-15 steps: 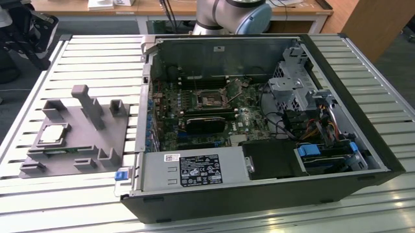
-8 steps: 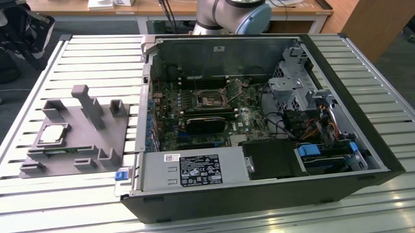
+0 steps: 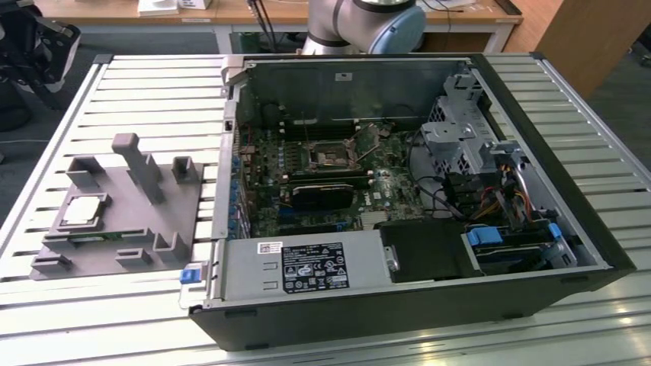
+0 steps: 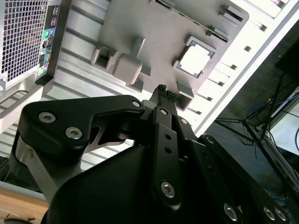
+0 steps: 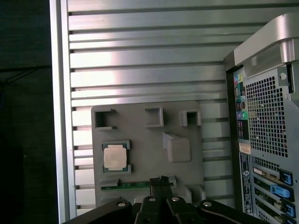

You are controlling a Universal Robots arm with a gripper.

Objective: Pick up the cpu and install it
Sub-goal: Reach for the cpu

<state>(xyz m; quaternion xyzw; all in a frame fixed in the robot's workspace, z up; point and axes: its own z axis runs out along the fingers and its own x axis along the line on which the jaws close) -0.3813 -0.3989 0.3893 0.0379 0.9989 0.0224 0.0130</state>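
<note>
The cpu (image 3: 84, 210) (image 4: 195, 60) (image 5: 115, 156), a small square chip with a shiny pale top, lies flat in a pocket of the grey tray (image 3: 152, 221) (image 4: 154, 32) (image 5: 140, 130) on the slatted table. In both wrist views my gripper (image 4: 162, 88) (image 5: 161, 179) hangs high above the tray, off to one side of the chip and well apart from it. Its two black fingers are pressed together with nothing between them. The dark square socket (image 3: 333, 158) with its metal frame sits on the motherboard inside the open computer case (image 3: 407, 198).
A thin green circuit strip (image 5: 126, 185) (image 3: 87, 238) lies in a tray slot near the chip. Grey posts (image 3: 137, 164) stand up from the tray. The case's rear panel (image 5: 266, 140) (image 4: 28, 37) is beside the tray. The table edge (image 5: 58, 112) is close by.
</note>
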